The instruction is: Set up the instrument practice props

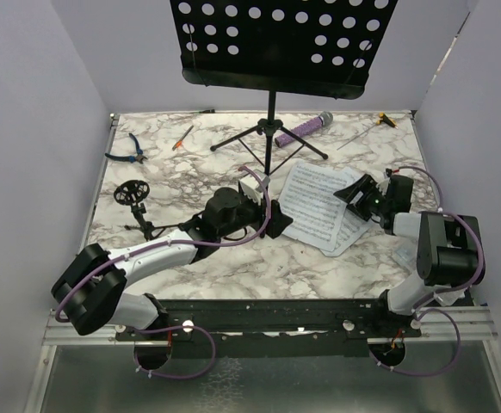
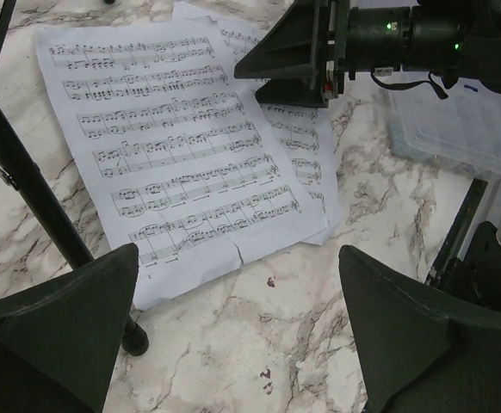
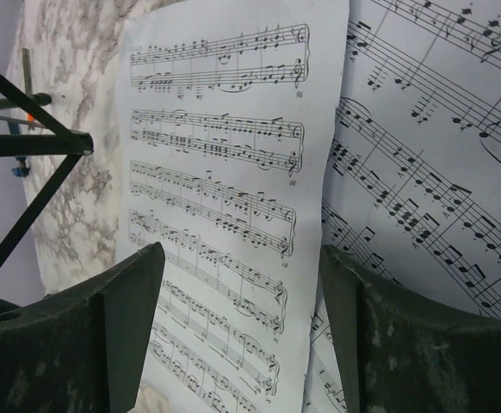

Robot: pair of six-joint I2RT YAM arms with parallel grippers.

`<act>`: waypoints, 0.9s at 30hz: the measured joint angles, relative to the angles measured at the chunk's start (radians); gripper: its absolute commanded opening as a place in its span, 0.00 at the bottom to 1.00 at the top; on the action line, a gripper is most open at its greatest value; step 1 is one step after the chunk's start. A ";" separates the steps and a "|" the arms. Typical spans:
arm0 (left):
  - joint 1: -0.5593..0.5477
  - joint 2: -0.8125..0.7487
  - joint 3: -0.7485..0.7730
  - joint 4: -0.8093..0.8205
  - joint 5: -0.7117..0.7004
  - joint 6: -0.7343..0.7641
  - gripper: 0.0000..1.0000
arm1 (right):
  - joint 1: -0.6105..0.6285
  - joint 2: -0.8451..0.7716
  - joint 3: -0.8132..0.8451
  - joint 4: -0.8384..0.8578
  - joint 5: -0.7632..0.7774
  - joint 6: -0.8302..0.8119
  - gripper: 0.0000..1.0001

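Note:
The tall black music stand (image 1: 270, 129) stands at the back middle with its perforated desk (image 1: 281, 39) up high and bare. White sheet-music pages (image 1: 315, 206) lie flat on the table, overlapping. The purple microphone (image 1: 304, 129) lies behind them. The small black mic stand (image 1: 134, 202) lies at the left. My left gripper (image 1: 266, 205) is open and empty at the pages' left edge; in the left wrist view (image 2: 238, 335) it hangs over bare marble just short of the pages (image 2: 173, 146). My right gripper (image 1: 358, 196) is open and empty over the pages' right part, low above them (image 3: 242, 335).
Blue-handled pliers (image 1: 130, 151) and an orange screwdriver (image 1: 183, 136) lie at the back left. A yellow tool (image 1: 384, 120) lies at the back right. A clear plastic box (image 2: 457, 129) sits near the right arm. A stand leg (image 2: 35, 189) passes close to my left finger.

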 measured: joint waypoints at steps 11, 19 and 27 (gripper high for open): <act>0.000 -0.013 -0.008 -0.006 -0.015 0.002 0.99 | 0.000 0.073 0.008 0.082 -0.010 -0.003 0.77; 0.000 -0.021 -0.008 -0.007 -0.021 0.004 0.99 | 0.000 0.232 -0.002 0.393 -0.202 0.125 0.66; 0.000 -0.024 -0.008 -0.013 -0.025 0.006 0.99 | 0.013 0.270 -0.001 0.581 -0.331 0.225 0.64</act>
